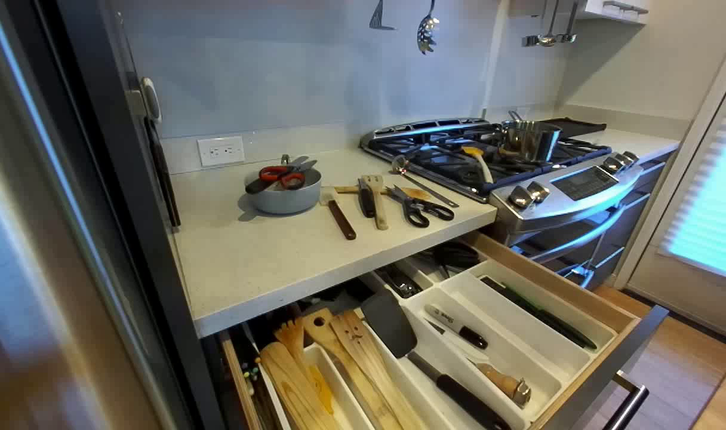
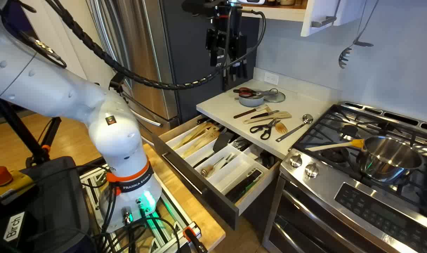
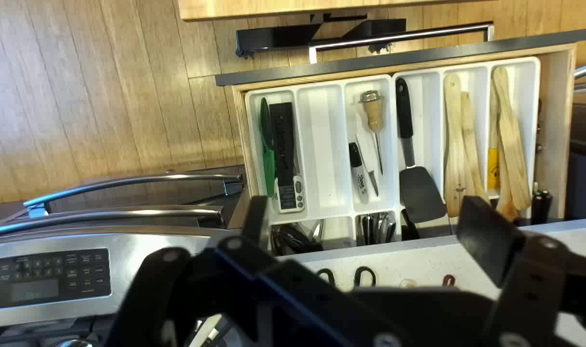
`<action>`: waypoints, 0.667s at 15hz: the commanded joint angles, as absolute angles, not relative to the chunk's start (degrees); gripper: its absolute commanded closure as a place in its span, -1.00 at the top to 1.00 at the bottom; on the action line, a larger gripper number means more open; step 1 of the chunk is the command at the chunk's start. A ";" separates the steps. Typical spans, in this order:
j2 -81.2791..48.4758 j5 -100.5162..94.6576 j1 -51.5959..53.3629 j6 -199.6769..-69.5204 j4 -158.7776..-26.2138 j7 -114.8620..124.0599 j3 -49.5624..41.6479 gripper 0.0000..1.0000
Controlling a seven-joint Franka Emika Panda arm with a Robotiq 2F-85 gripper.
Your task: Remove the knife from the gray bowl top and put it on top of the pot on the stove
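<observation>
The gray bowl [image 1: 286, 198] stands on the white counter; it also shows in an exterior view [image 2: 251, 101]. Red-and-black-handled scissors [image 1: 285, 177] lie across its top, gray blades pointing outward. I cannot make out a separate red knife on the bowl. The silver pot [image 2: 389, 160] stands on the grates of the stove [image 2: 319, 189]; both exterior views show it. My gripper [image 2: 227, 52] hangs high above the counter near the refrigerator. In the wrist view the gripper [image 3: 372, 221] has its fingers wide apart with nothing between them. The bowl is hidden in the wrist view.
An open drawer [image 1: 584, 358] with a white utensil tray juts out below the counter. Black scissors [image 1: 420, 209], a ladle [image 2: 297, 126] and wooden utensils lie on the counter. An orange-tipped utensil [image 2: 333, 145] lies by the pot. A cabinet [image 2: 317, 17] hangs above.
</observation>
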State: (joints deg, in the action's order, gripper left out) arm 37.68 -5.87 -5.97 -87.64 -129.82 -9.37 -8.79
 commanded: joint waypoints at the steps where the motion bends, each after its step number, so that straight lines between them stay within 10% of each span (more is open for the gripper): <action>1: 37.62 -5.95 -5.70 -87.45 -129.62 -9.25 -8.96 1.00; 10: 22.16 11.74 -3.99 -87.02 -120.10 14.12 -1.56 1.00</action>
State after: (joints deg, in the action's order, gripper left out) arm 31.44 4.60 -5.08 -87.34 -126.20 4.97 -4.74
